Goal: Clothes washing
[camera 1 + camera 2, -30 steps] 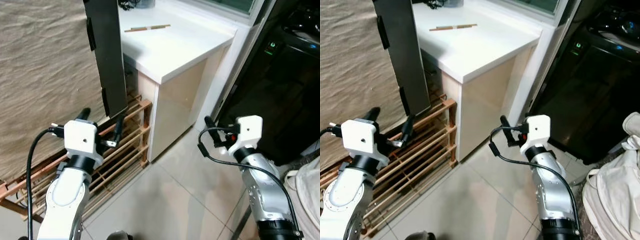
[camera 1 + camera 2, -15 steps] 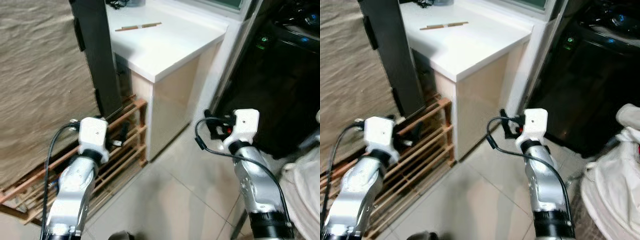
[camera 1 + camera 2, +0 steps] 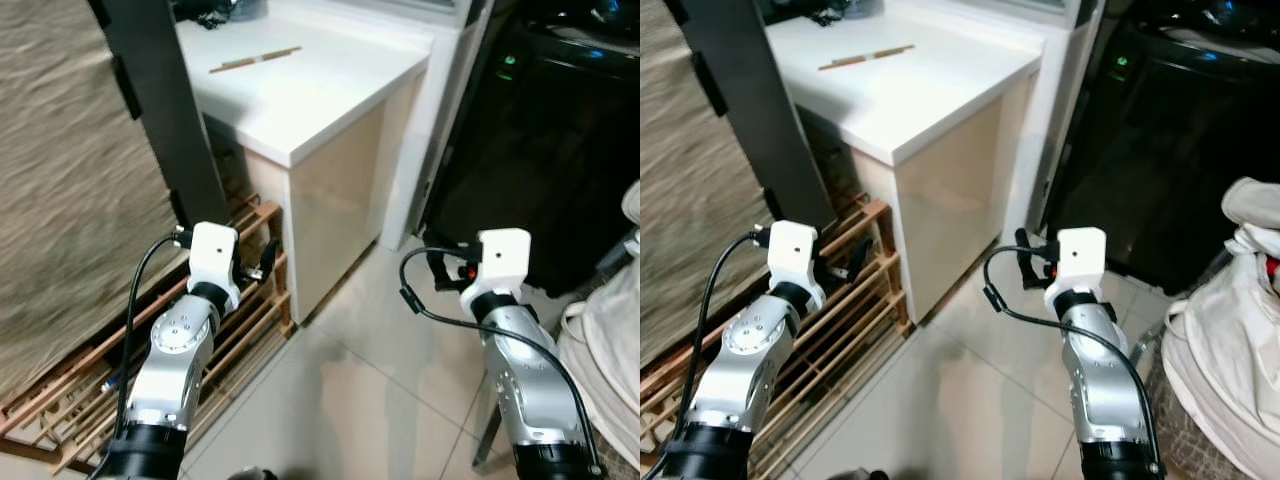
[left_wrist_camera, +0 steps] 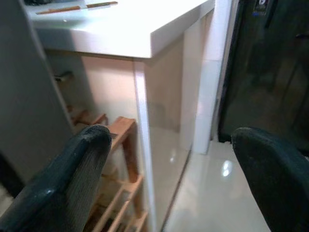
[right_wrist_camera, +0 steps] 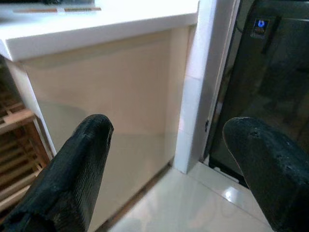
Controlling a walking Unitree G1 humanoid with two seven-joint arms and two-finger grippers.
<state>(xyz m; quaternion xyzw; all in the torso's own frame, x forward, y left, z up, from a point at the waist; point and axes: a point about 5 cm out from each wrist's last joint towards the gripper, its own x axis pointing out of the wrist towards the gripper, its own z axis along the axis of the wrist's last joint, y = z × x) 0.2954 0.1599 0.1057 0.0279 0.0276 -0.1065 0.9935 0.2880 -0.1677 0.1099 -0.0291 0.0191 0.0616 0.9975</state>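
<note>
You have a glossy tiled floor (image 3: 350,400), a slatted wooden rack (image 3: 245,310), a smooth white countertop (image 3: 310,85) and rough beige woven cloth (image 3: 60,180).

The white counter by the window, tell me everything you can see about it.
The white counter has a thick, glossy white top with a squared corner that overhangs a pale beige side panel reaching the tiled floor. A thin brown stick lies on top near the back. A wooden slatted rack stands against its lower left side, and a white post adjoins its right.
</note>
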